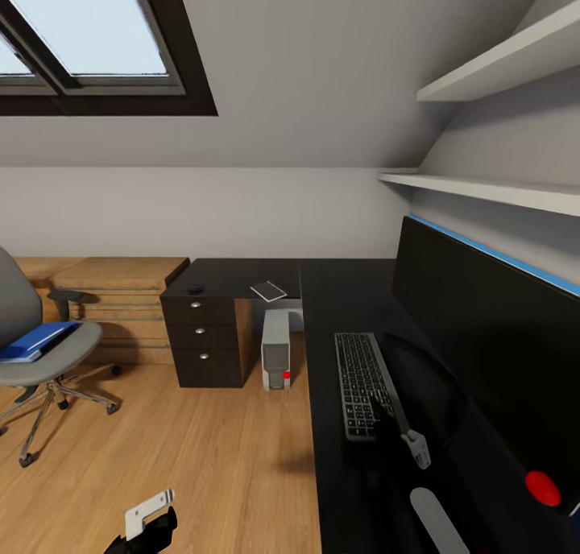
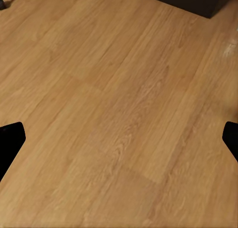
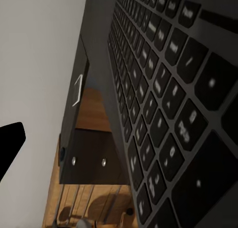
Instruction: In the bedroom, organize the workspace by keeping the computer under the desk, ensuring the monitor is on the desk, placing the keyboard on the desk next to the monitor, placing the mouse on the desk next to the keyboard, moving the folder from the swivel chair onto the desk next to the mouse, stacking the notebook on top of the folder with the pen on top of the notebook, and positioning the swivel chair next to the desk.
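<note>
Right gripper (image 1: pixel 395 425) low over the keyboard (image 1: pixel 364 383) on the desk (image 1: pixel 338 296); jaw spread impossible to tell. Left gripper (image 2: pixel 119 138) spread wide above bare floor (image 2: pixel 119 89), holding nothing.

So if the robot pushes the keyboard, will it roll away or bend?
Probably neither. The keyboard is flat and lies on the desk, so it should slide, not roll. It looks slim but rigid, likely light, and might spin if pushed at one end.

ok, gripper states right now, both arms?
Left gripper: open, empty, above the floor.
Right gripper: at the keyboard; open or shut cannot be told.
</note>
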Controlling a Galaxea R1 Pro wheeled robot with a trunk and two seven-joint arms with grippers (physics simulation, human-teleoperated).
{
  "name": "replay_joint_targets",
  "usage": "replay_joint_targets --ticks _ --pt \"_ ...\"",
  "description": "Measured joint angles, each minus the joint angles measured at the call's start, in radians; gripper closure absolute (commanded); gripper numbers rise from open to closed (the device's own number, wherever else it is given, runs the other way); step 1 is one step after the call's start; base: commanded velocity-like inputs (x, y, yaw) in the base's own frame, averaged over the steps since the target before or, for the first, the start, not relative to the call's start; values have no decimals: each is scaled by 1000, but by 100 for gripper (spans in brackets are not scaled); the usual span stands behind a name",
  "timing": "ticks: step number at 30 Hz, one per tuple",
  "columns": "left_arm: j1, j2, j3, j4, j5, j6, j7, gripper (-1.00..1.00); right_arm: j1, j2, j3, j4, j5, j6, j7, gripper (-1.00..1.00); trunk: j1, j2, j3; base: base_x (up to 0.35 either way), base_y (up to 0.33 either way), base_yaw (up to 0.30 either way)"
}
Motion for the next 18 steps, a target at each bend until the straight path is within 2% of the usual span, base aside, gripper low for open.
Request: replay_joint_targets --ticks 2,18 --pt "0 0 0 0 0 0 0 -100 0 0 0 0 -1 0 0 -100 8 -14 -6 0 0 0" --pt "0 4 0 11 -3 0 -8 -100 0 1 -3 0 -1 0 -1 -100 8 -14 -6 0 -3 0"
